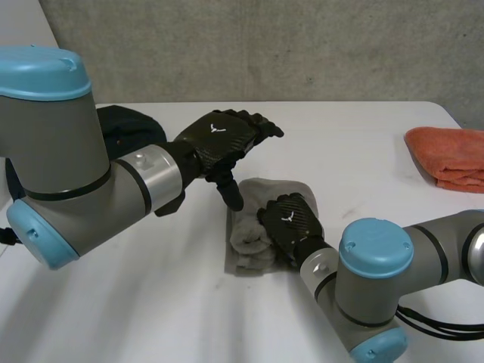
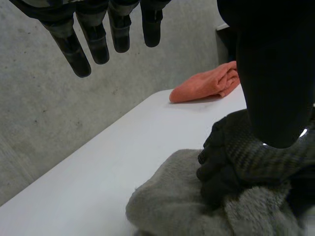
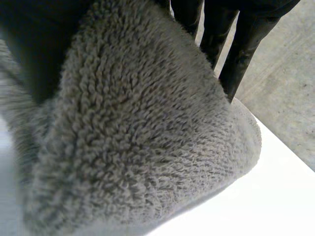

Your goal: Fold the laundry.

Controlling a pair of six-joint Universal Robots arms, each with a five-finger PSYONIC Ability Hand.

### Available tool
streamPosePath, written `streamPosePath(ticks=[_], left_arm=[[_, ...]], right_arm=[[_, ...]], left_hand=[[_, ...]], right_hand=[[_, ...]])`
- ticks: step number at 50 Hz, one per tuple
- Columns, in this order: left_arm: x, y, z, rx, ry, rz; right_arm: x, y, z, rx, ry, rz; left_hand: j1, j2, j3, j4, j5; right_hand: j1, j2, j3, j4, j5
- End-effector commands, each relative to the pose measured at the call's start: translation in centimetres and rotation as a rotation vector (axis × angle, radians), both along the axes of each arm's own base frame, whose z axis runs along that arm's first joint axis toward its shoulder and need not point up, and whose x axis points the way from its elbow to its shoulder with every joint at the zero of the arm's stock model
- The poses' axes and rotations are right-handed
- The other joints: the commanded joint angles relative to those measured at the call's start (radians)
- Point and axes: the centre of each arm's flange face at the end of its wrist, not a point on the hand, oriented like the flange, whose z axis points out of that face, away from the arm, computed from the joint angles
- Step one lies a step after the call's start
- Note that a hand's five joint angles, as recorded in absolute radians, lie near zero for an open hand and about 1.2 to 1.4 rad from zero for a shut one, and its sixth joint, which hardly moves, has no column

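A grey fluffy towel (image 1: 249,234) lies bunched in a small folded pile in the middle of the table. My right hand (image 1: 291,219) rests on its right part with fingers curled into the pile, gathering a thick bulge of the grey towel (image 3: 138,128) against the palm. In the left wrist view the right hand (image 2: 231,162) digs into the grey towel (image 2: 167,196). My left hand (image 1: 219,140) hovers just behind the towel, open, its fingers (image 2: 93,44) straight and holding nothing, its thumb pointing down near the towel's far left corner.
A folded orange towel (image 1: 450,155) lies at the table's right edge, also the orange towel (image 2: 206,83) seen beyond the grey one. A dark cloth (image 1: 125,125) sits behind my left arm at the far left. A concrete wall backs the white table (image 1: 363,151).
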Motion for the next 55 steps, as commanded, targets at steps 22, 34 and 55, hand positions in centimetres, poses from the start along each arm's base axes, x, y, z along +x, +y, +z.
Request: streamPosePath(ticks=[22,34,55], left_arm=[[1.1,-0.5,-0.9,0.032,-0.015,0.030],[1.1,-0.6,-0.9,0.025,-0.012,0.035],[1.1,-0.4,-1.5,0.070,0.005,0.043]], right_arm=[[-12.5,-16.4,3.1,-0.236,0.226,-0.165],[-16.4,-26.0,12.1,-0.556,0.067,-0.200],[-28.9,-33.7,6.9,-0.516,0.015,-0.196]], left_hand=[[0.011,-0.002,-0.010,-0.003,-0.022],[0.014,0.001,-0.007,0.000,-0.019],[0.017,0.004,-0.004,0.003,-0.016]], right_hand=[[0.712,0.533,0.535,0.535,0.633],[0.712,0.533,0.535,0.535,0.633],[0.712,0.533,0.535,0.535,0.633]])
